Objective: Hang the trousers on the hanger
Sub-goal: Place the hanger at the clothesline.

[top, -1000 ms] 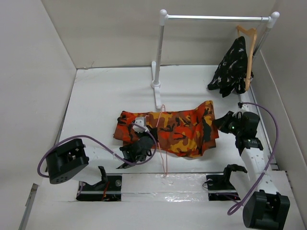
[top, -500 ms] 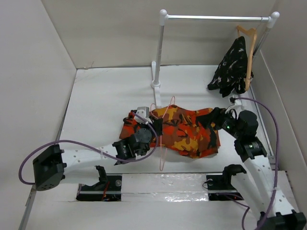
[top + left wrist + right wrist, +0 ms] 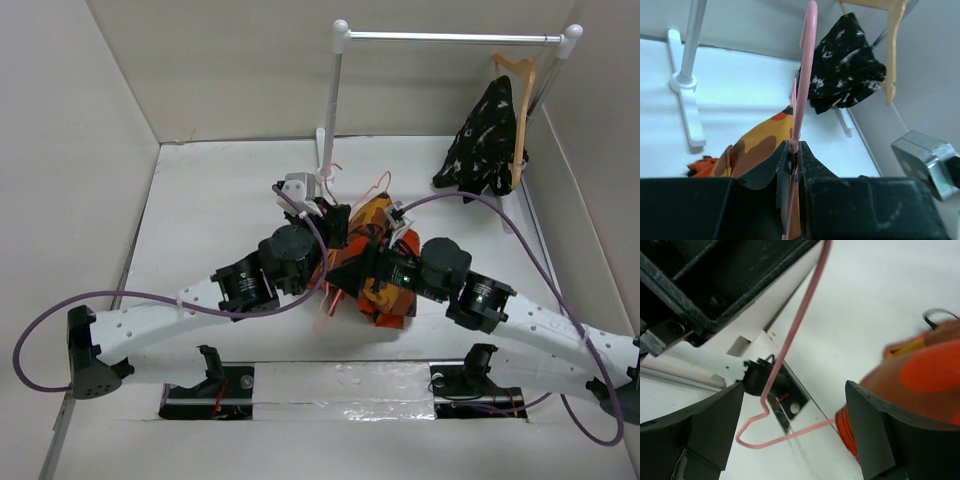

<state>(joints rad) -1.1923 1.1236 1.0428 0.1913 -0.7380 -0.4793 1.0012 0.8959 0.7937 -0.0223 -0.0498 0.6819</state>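
Hanger, long axis upright, clamped in the left end effector at mid-surface. Trousers hang over its wire, against the right end effector, whose fingers stand apart around the wire's lower corner. White walls enclose the scene, with a rail behind.

Lab test booth: plain white walls, white table, small clothes rail, bolted robot arms.
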